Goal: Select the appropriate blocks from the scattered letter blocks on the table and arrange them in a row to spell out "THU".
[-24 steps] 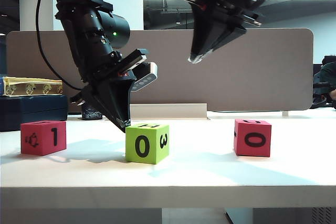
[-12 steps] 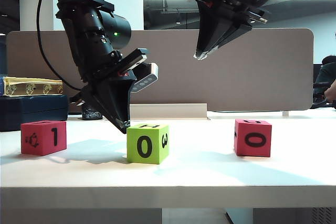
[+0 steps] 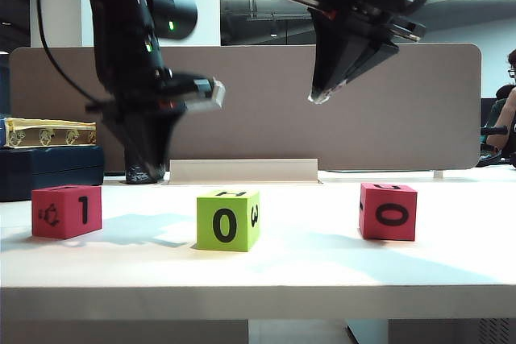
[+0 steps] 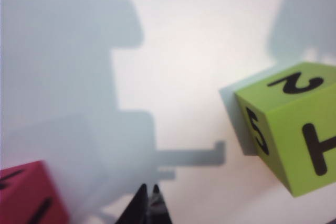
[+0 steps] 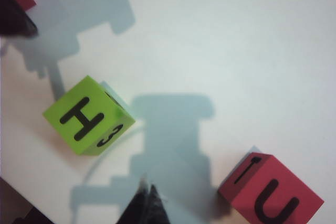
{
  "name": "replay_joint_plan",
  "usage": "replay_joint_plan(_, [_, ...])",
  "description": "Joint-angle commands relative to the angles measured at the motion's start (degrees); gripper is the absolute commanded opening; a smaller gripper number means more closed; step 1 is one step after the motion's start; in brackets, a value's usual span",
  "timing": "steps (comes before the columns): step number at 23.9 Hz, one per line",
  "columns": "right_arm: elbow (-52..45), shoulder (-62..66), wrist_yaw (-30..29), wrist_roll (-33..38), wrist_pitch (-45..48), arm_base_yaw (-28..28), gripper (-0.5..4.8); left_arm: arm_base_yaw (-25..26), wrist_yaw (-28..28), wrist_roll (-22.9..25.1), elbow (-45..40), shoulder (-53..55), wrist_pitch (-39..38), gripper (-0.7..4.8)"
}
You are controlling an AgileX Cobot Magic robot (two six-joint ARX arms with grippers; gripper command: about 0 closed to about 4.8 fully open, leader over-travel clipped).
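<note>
My left gripper — fingers pressed together, empty — hangs between the red block and green H block on the table; the right gripper (also closed) hovers higher — farther off.

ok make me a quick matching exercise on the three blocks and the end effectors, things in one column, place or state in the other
Things
1. green block
2. right-hand red block
3. left-hand red block
4. right end effector

Place or state
A. shut, high above the table
B. front face shows 1
C. middle of the row, H on top
D. U on top

Pairs: 1-C, 2-D, 3-B, 4-A
</note>
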Motion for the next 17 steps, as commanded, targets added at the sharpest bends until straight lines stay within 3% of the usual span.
replay_joint_plan(1, [0.11,-0.07,-0.15,0.46,-0.74,0.04,-0.05,1.53,-3.1,0.11,0.22,-5.99,0.92,-0.06])
replay_joint_plan(5, [0.07,-0.04,-0.55,0.68,-2.32,0.04,-0.03,5.7,-4.17,-1.57,0.22,-9.35,0.11,0.04])
replay_joint_plan(9, [0.04,0.81,-4.55,0.68,-4.37,0.04,0.0,9.31,-4.2,-4.26,-2.36,-8.72,-2.21,2.42])
replay_joint_plan(11, [0.04,1.7,-5.44,0.68,-4.74,0.09,0.0,9.31,-4.22,-4.22,-3.5,-8.57,-1.38,2.83])
replay_joint_plan(15, [0.04,3.87,-6.73,0.68,-6.12,0.24,-0.01,9.31,-4.26,-3.87,-6.91,-8.07,2.82,3.02])
replay_joint_plan(17, [0.07,3.85,-6.64,0.68,-6.23,0.26,-0.01,9.4,-7.3,-3.74,-7.04,-7.43,2.8,3.24])
